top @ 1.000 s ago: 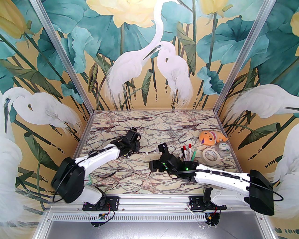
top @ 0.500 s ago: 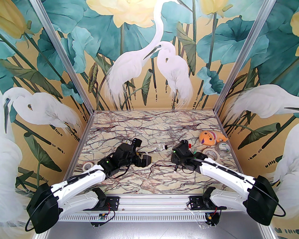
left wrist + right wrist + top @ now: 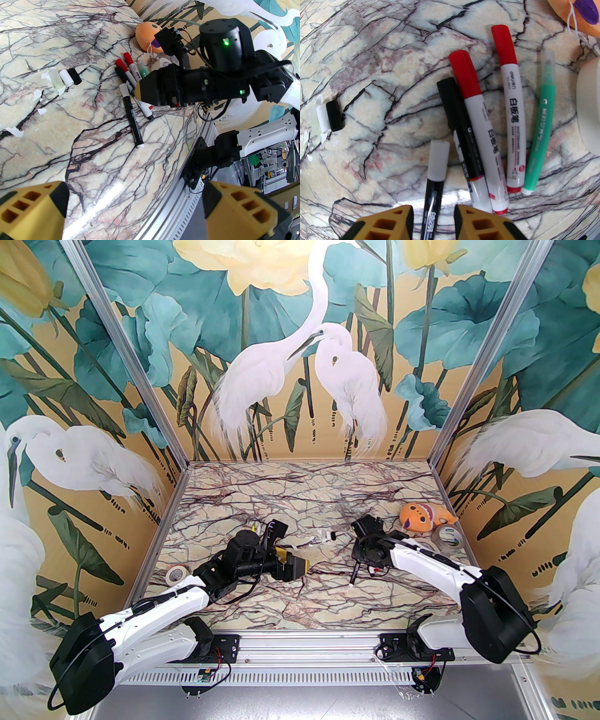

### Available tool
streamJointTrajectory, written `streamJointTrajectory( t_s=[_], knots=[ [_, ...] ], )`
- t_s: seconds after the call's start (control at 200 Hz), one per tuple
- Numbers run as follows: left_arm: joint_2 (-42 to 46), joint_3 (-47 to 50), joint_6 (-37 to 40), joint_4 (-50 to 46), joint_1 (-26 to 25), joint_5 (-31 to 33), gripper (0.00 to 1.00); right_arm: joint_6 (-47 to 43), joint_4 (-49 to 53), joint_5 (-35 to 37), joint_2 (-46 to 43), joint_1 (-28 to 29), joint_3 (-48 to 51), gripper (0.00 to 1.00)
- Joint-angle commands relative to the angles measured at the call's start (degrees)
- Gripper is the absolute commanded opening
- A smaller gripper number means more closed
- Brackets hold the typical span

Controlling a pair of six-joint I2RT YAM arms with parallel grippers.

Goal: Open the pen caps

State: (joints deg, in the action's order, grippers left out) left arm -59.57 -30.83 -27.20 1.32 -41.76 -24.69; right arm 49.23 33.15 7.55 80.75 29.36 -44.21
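The right gripper (image 3: 433, 208) is low over the table (image 3: 370, 58), with one yellow finger on each side of a black pen (image 3: 433, 199). The fingers are close to the pen, but I cannot tell if they squeeze it. The left gripper (image 3: 133, 211) has its fingers wide apart and holds nothing.

The black pen has a white cap (image 3: 439, 159) on its end, just past the fingers. Beside it lie more pens with caps on. There are two red caps (image 3: 465, 72), a black one, and a clear one on a green pen (image 3: 541, 131). Three loose caps (image 3: 335, 116) sit in a row, well apart from the pens.

The pens look light, hard and smooth, so they can roll or slip. The white cap is small and likely snaps on tight. I think one gripper should hold the long part near the middle. The other should pinch the cap across its round sides and pull straight. A crooked pull could make the pen pop out.
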Motion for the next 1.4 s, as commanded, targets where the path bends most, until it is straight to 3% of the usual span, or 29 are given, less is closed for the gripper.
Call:
streamJointTrajectory(
  t_s=[0.0, 0.71, 0.88, 1.215, 1.395],
  knots=[
    [-0.02, 0.69, -0.74, 2.02, -0.14, -1.86, 0.99, -0.97, -2.84, -1.12, 2.13, -0.65, -1.05, 0.36],
    [1.56, -0.21, -2.50, 0.79, -0.14, -0.96, 0.99, -2.00, -7.42, -0.55, 9.90, -0.98, -1.30, 0.27],
    [3.44, -0.53, -2.47, -1.36, -0.13, 1.73, 0.99, -3.07, -7.04, 0.35, 9.88, -0.94, -1.06, 0.25],
    [2.65, -0.53, -3.50, 0.52, -0.13, -4.73, 0.95, -5.90, -8.28, -4.42, -3.57, 1.51, -1.71, 0.22],
    [-0.36, -0.28, -11.07, 8.63, -0.16, -8.70, 0.92, -4.63, -15.81, -8.90, -11.05, 5.02, -1.17, 0.22]
  ],
)
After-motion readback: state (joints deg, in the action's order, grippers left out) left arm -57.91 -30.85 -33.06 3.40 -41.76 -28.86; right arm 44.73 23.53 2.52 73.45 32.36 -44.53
